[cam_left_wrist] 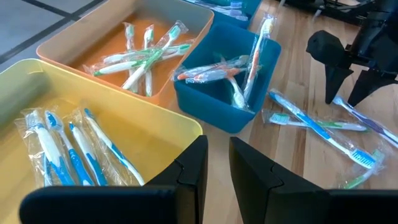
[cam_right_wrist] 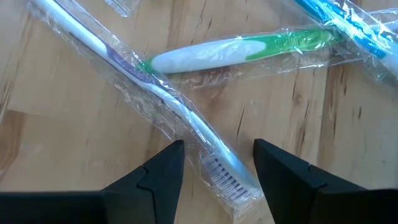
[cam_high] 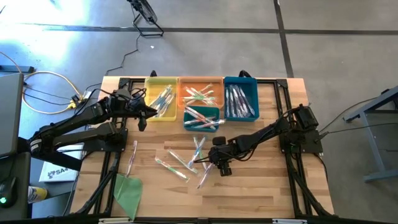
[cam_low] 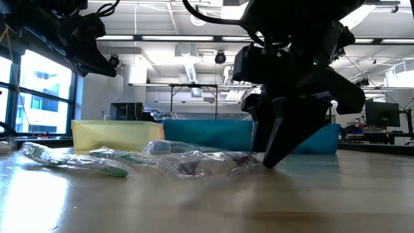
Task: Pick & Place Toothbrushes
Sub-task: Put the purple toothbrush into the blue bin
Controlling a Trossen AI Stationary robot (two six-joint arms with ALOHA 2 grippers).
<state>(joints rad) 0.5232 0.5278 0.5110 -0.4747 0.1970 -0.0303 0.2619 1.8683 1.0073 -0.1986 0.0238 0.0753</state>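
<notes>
Several clear-wrapped toothbrushes [cam_high: 186, 162] lie loose on the wooden table. My right gripper [cam_right_wrist: 217, 168] is open, pointing steeply down. Its fingers stand on either side of the head end [cam_right_wrist: 227, 177] of a purple-and-white toothbrush [cam_right_wrist: 155, 93], which lies flat. It crosses a green-and-white one [cam_right_wrist: 236, 51]. In the low view its fingertips [cam_low: 272, 155] reach down beside the wrappers. My left gripper [cam_left_wrist: 216, 180] hovers above the yellow bin [cam_left_wrist: 112, 93], with only a narrow gap between its fingers and nothing in it. That bin holds blue toothbrushes [cam_left_wrist: 68, 143]. My right gripper's fingertips [cam_low: 266, 162] stand low at the table, one on each side of the purple toothbrush's head end. I cannot tell whether they touch its clear wrapper. The toothbrush lies flat on the wood.
At the far side stand a yellow bin [cam_high: 161, 98], an orange bin [cam_high: 200, 92], a blue bin [cam_high: 240, 98] and a small teal bin [cam_high: 202, 118], all holding toothbrushes. A flat green sheet [cam_high: 127, 190] lies near the front left. A pink toothbrush [cam_high: 132, 155] lies apart at left.
</notes>
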